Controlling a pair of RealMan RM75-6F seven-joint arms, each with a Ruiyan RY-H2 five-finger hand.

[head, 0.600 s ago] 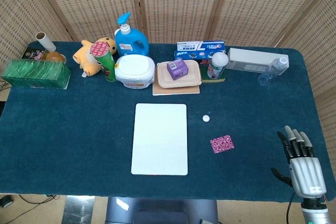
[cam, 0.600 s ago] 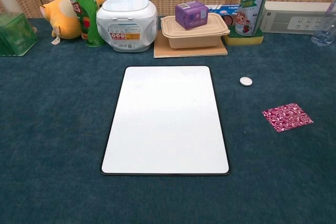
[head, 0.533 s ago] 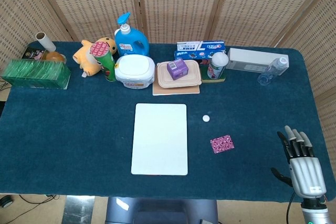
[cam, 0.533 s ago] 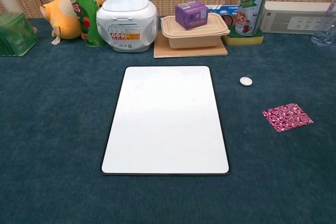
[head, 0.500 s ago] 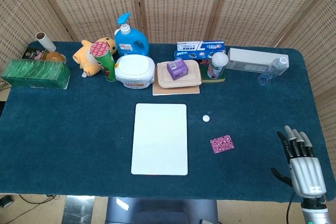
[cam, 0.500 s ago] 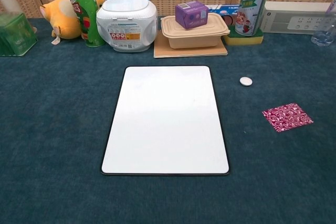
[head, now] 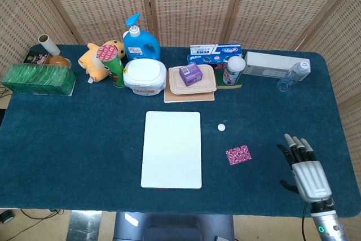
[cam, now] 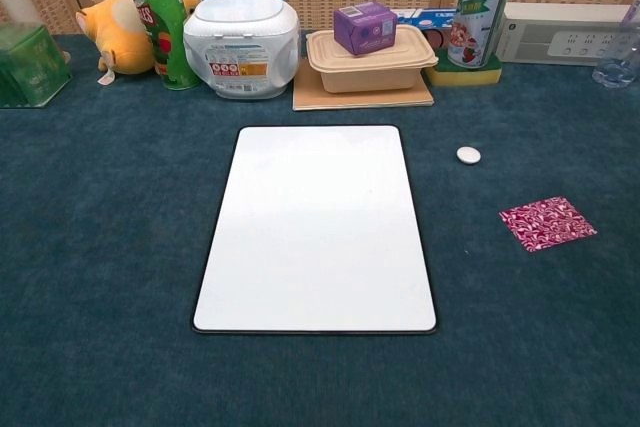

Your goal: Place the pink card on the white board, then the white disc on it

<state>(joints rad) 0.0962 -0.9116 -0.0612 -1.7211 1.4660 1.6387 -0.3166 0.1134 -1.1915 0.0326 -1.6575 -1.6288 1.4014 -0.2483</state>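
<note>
Nothing placed yet — pink card (head: 238,154) and white disc (head: 222,127) both on the bench beside the bare white board (head: 171,149), my right robot hand (head: 303,169) spread, holding nothing.

Head view: set high, looking steeply down over the whole bench (head: 67,134), front edge to wicker screen (head: 192,4); right robot hand (head: 304,170) at lower right. Chest view: set low and nearer, facing forward across the bench. Shared: white board (head: 171,149) (cam: 316,227), white disc (head: 221,127) (cam: 468,155), pink card (head: 238,154) (cam: 547,223), back row of goods.
</note>
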